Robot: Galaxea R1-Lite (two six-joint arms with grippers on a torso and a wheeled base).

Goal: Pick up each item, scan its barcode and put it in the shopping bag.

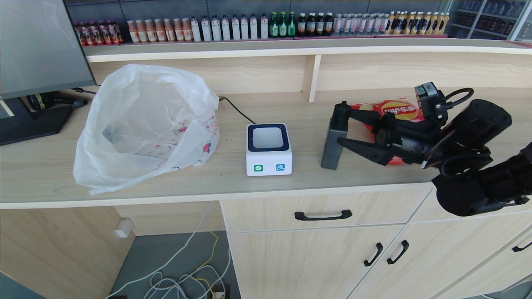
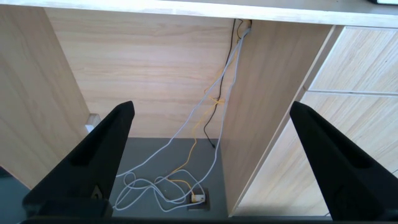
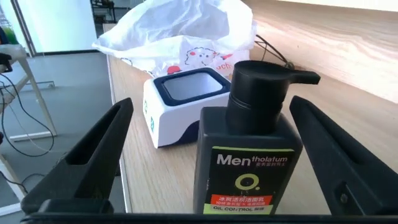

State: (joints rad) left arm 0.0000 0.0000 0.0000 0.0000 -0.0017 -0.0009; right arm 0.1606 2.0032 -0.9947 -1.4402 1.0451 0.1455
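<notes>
A dark grey pump bottle (image 1: pixel 333 137) (image 3: pixel 249 155) stands upright on the wooden counter (image 1: pixel 50 166), right of the white barcode scanner (image 1: pixel 268 148) (image 3: pixel 177 106). My right gripper (image 1: pixel 341 127) (image 3: pixel 214 155) is open, one finger on each side of the bottle, not closed on it. Behind my right arm lies a red chip bag (image 1: pixel 390 111). The white plastic shopping bag (image 1: pixel 143 124) (image 3: pixel 180 31) sits open at the counter's left. My left gripper (image 2: pixel 211 168) is held open in front of the counter, facing the cabinet recess, with nothing between its fingers.
A monitor (image 1: pixel 39 45) on a black stand occupies the counter's far left. A raised shelf with a divider (image 1: pixel 311 77) runs along the back. Drawers with black handles (image 1: pixel 323 215) lie below the counter front. Loose cables (image 2: pixel 174 180) lie on the floor in the recess.
</notes>
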